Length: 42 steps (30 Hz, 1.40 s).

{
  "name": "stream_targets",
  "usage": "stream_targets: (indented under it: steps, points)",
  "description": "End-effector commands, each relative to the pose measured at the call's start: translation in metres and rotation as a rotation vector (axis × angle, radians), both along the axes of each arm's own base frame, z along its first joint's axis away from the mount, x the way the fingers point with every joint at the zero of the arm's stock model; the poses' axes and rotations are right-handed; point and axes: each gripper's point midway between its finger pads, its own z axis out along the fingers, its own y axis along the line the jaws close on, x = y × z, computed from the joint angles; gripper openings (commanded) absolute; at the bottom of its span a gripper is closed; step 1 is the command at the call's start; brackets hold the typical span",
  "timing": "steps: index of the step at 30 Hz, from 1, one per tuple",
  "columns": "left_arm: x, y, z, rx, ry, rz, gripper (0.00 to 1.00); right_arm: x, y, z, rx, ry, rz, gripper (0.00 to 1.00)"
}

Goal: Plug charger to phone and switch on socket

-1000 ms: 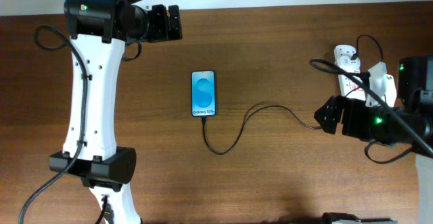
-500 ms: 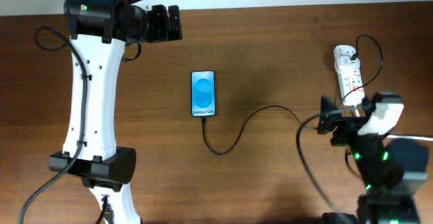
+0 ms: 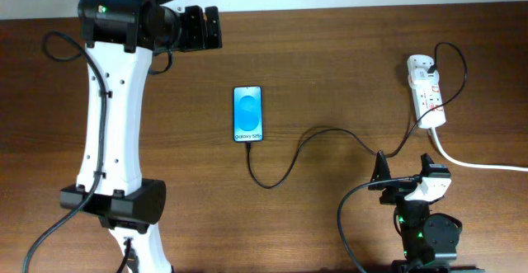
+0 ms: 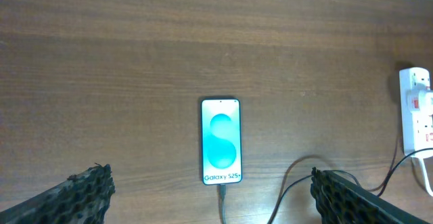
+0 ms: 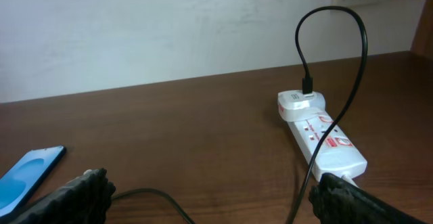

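The phone (image 3: 248,114) lies flat mid-table with its blue screen lit. It also shows in the left wrist view (image 4: 221,141) and at the left edge of the right wrist view (image 5: 27,176). The charger cable (image 3: 313,138) runs from the phone's near end, where its tip sits in the port (image 4: 221,187), across to the white socket (image 3: 426,98) at the far right. The socket shows in the right wrist view (image 5: 323,137) with a white adapter plugged in. My left gripper (image 3: 201,28) is open, high above the phone. My right gripper (image 3: 406,174) is open and empty near the front right edge.
A thick white cord (image 3: 478,164) leaves the socket toward the right edge. The left arm's white links (image 3: 111,116) stand over the left part of the table. A white wall (image 5: 169,28) rises behind the table's far edge.
My right arm has pulled back from beside the socket toward the front edge of the table. The socket is now uncovered. The left arm, phone and cable have not moved.
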Motion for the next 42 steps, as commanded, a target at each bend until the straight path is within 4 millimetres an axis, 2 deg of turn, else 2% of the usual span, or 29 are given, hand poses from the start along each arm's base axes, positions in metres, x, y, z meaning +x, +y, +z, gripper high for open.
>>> stream_targets:
  steps: [1,12,15,17,19,22,26,29,33,37,42]
  points:
    - [-0.002,0.005,0.007,0.007,-0.019,0.003,0.99,0.0,0.001,-0.002,0.003,0.004,0.004,0.98]
    - [-0.003,0.005,0.003,0.012,-0.004,0.004,0.99,0.0,0.001,-0.003,0.004,0.005,0.004,0.98]
    - [0.0,0.02,0.014,0.048,-0.078,0.051,0.99,0.0,0.001,-0.003,0.004,0.005,0.004,0.98]
    - [0.01,0.026,0.025,0.008,-0.203,0.065,0.99,0.0,0.001,-0.003,0.004,0.005,0.004,0.98]
    - [0.009,0.046,0.022,0.021,-0.342,0.075,0.99,0.0,0.001,-0.003,0.004,0.005,0.004,0.98]
    - [-0.017,0.069,0.009,0.122,-0.483,0.018,0.99,0.0,0.001,-0.002,0.004,0.004,0.004,0.98]
    - [-0.053,0.072,-0.018,0.197,-0.697,-0.034,1.0,0.0,0.001,-0.002,0.004,0.004,0.004,0.98]
    - [-0.095,0.075,-0.056,0.266,-0.81,-0.072,0.99,0.0,0.001,-0.003,0.004,0.005,0.003,0.98]
    - [-0.149,0.095,-0.112,0.295,-0.882,-0.007,0.99,0.0,0.001,-0.003,0.004,0.005,0.004,0.98]
    - [-0.175,0.108,-0.142,0.319,-0.927,0.046,0.99,0.0,0.001,-0.003,0.004,0.005,0.004,0.98]
    - [-0.19,0.11,-0.15,0.337,-0.994,0.065,0.99,0.0,0.002,-0.003,0.004,0.005,0.004,0.98]
